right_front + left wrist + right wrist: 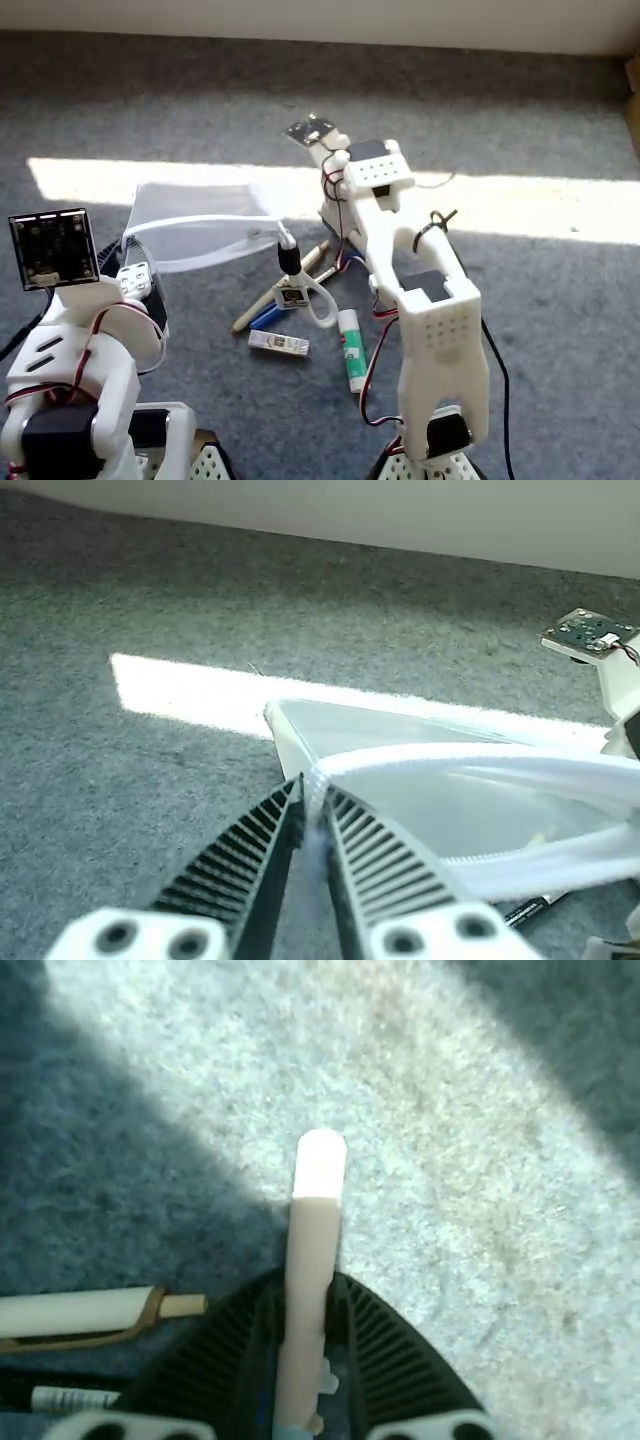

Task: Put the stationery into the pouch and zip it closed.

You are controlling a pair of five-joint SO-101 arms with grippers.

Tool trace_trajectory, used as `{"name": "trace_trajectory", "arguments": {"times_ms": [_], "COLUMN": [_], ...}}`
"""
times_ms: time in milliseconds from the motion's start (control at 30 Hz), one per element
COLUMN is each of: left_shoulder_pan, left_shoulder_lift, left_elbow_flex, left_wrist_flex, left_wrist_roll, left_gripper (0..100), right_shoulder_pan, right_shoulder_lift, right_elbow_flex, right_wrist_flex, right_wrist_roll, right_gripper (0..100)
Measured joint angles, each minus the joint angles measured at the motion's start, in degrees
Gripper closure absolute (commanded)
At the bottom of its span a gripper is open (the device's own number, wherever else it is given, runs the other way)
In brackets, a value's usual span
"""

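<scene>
Between left jaws, the pouch (400, 735) rim

1. High view: fixed camera behind and above both arm bases, facing forward and down over the grey carpeted worktop (150, 110). It has the widest and farthest coverage.
2. Left wrist view: set low behind the left gripper (312, 795), facing almost level along the worktop, close on the translucent white zip pouch (430, 780).
3. Right wrist view: set just above the right gripper (308, 1290), facing steeply down, very near, along a pale cream rod (318, 1190).
4. Overlap: the high and left wrist views share the pouch; all three share the bright sunlit band (540, 205).
</scene>
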Motion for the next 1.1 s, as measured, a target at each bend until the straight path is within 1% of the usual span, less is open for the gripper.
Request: {"name": "trace_trajectory", "arguments": {"times_ms": [133, 267, 500, 733, 933, 1100], "left_shoulder_pan": [0.0, 0.0, 0.0, 7.03, 8.44, 8.7], "left_shoulder_lift": [0.0, 0.0, 0.0, 0.0, 0.0, 1.49], "left_elbow_flex": [0.0, 0.0, 0.0, 0.0, 0.0, -1.58], "left_wrist_flex": [0.0, 0.0, 0.0, 0.0, 0.0, 0.0], "left_wrist_roll": [0.0, 0.0, 0.0, -1.85, -2.02, -2.02], "left_gripper": [99, 99, 99, 99, 99, 99], "right_shoulder_pan": [1.14, 2.9, 6.51, 8.88, 10.55, 10.64], "right_shoulder_lift": [0.0, -0.62, -8.0, -16.18, -21.89, -26.11], "right_elbow_flex": [-0.26, -1.41, -1.41, -1.41, -0.97, 4.66], "right_wrist_flex": [2.81, 4.13, 7.56, 10.64, 11.78, 10.81], "right_wrist_roll": [-0.26, -3.34, -9.05, -14.15, -16.26, -17.23], "right_gripper": [99.3, 99.3, 99.3, 99.3, 99.3, 99.3]}}
